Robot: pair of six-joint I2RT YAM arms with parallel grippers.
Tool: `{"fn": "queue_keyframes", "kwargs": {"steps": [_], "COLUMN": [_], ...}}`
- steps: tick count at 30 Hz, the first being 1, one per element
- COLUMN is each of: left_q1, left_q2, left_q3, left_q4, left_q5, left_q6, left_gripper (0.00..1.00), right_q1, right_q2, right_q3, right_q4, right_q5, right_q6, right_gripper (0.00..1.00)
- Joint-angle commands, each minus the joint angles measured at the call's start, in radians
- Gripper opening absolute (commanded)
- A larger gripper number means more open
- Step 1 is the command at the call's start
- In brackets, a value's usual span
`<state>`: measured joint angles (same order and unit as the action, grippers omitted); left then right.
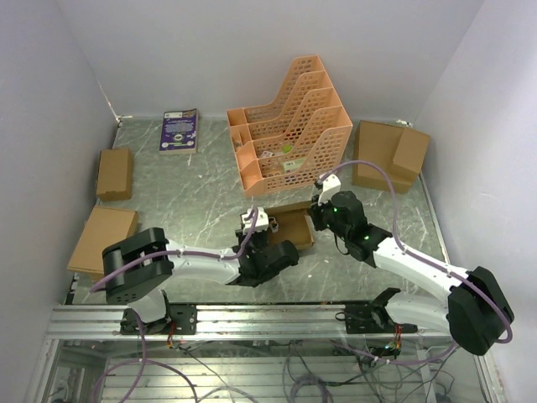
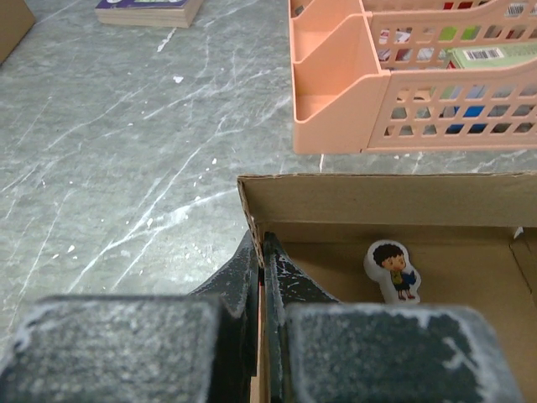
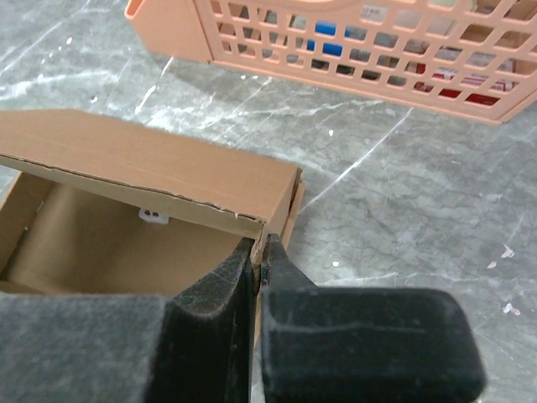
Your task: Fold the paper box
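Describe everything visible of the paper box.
The paper box is plain brown cardboard, partly folded: shallow, open-topped, walls raised, one long flap leaning inward. It sits on the marbled table before the orange file rack. The left hand pinches one side wall, the right hand the opposite. A cartoon-boy sticker shows inside.

The orange rack (image 1: 289, 126) stands just behind the paper box (image 1: 294, 225), blocking that side; the worktop (image 1: 193, 201) lies open leftward until two cardboard boxes (image 1: 113, 174) at the edge.

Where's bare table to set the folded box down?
Bare table lies left of the rack, bordered by booklet and two cardboard boxes. Crowded: the paper box, held by left gripper and right gripper, close before the rack.
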<state>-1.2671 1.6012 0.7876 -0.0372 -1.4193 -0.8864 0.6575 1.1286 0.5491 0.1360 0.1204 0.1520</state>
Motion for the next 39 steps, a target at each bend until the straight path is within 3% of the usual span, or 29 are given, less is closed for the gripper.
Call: {"fn": "queue_keyframes", "kwargs": {"steps": [1, 6, 12, 15, 18, 27, 31, 33, 36, 39], "left_q1": [-0.057, -0.088, -0.136, -0.176, -0.242, -0.317, -0.327, -0.329, -0.329, -0.329], "left_q2": [0.031, 0.056, 0.123, 0.209, 0.343, 0.353, 0.335, 0.317, 0.272, 0.235], "left_q3": [0.038, 0.075, 0.219, 0.329, 0.450, 0.513, 0.535, 0.523, 0.443, 0.375], "left_q4": [-0.009, -0.172, -0.596, -0.965, -1.431, -1.465, -1.423, -1.315, -1.018, -0.825], "left_q5": [0.070, 0.051, -0.022, -0.070, -0.106, -0.069, -0.040, -0.010, 0.051, 0.120], "left_q6": [-0.164, -0.318, -0.641, -0.964, -1.434, -1.411, -1.301, -1.195, -0.934, -0.796], "left_gripper": [0.08, 0.10, 0.29, 0.49, 0.68, 0.90, 1.00, 0.99, 0.98, 0.98], "right_q1": [0.016, -0.005, -0.014, -0.019, -0.021, -0.021, -0.022, -0.021, -0.023, -0.022], "right_q2": [0.004, -0.001, -0.012, -0.012, -0.013, -0.009, -0.008, -0.009, -0.012, -0.014], "right_q3": [-0.022, -0.045, -0.056, -0.060, -0.062, -0.065, -0.069, -0.070, -0.073, -0.074], "right_q4": [-0.074, -0.062, -0.053, -0.049, -0.048, -0.038, -0.029, -0.027, -0.021, -0.013], "right_q5": [-0.302, -0.341, -0.328, -0.319, -0.316, -0.326, -0.328, -0.332, -0.337, -0.346], "right_q6": [0.015, 0.004, -0.006, -0.008, -0.008, -0.009, -0.011, -0.015, -0.015, -0.005], "right_gripper": [0.00, 0.00, 0.00, 0.00, 0.00, 0.00, 0.00, 0.00, 0.00, 0.00]}}
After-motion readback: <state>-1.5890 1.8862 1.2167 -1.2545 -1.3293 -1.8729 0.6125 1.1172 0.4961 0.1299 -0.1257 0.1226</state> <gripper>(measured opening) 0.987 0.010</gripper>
